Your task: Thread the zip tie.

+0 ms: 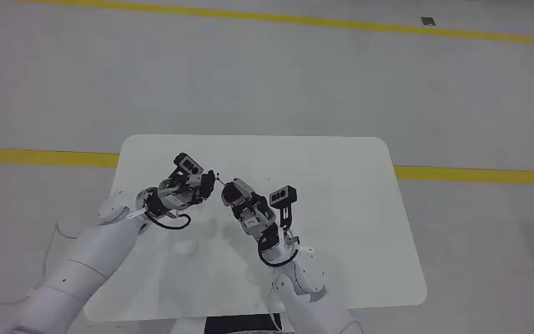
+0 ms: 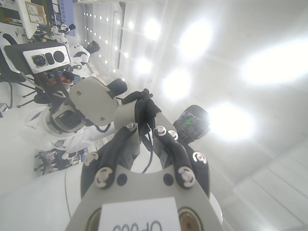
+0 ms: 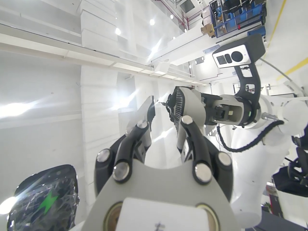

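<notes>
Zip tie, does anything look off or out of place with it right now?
Nothing stands out. The zip tie is pinched in the shut fingers of the left gripper, above the table, with its tip pointing toward the open right gripper. No damage shows.

A green lightning-bolt sign (image 3: 51, 199) marks a black casing (image 3: 26, 191).

One zip tie (image 2: 151, 145), two pincers (image 1: 209, 179) (image 1: 229, 194)

A thin plastic zip tie (image 2: 151, 153), ribbed matt fingers (image 3: 177, 108), smooth matt table (image 1: 350, 167).
</notes>
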